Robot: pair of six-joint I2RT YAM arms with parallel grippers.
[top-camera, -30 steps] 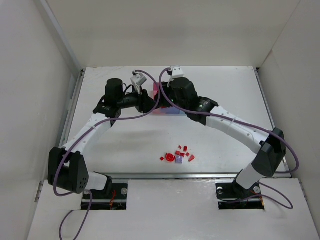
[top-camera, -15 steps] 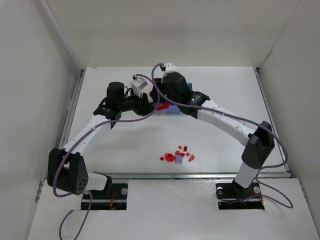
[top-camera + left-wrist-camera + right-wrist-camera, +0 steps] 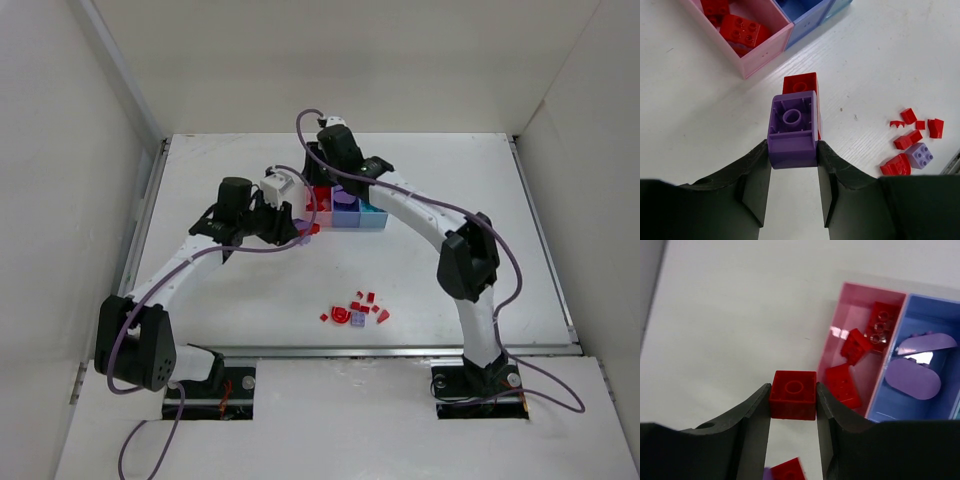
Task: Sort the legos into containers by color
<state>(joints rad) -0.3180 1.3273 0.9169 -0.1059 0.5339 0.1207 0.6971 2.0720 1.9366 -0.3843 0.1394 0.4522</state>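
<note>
My left gripper (image 3: 792, 148) is shut on a purple brick (image 3: 792, 125) that has a red brick (image 3: 801, 82) stuck to its far side. It holds them above the table, just left of the containers; in the top view this gripper (image 3: 303, 229) is near the pink bin (image 3: 322, 204). My right gripper (image 3: 793, 390) is shut on a single red brick (image 3: 793, 401), held left of the pink bin (image 3: 871, 291). The pink bin holds several red bricks. The purple-blue bin (image 3: 932, 301) holds lilac pieces. The light blue bin (image 3: 373, 212) is at the right end.
A pile of small red pieces with one lilac brick (image 3: 356, 312) lies near the table's front edge; it also shows in the left wrist view (image 3: 912, 145). White walls enclose the table on three sides. The right arm arches high over the bins.
The right arm has swung back and down with the red brick, uncovering the bins. The left gripper has drawn back toward the near left with the purple and red bricks.
</note>
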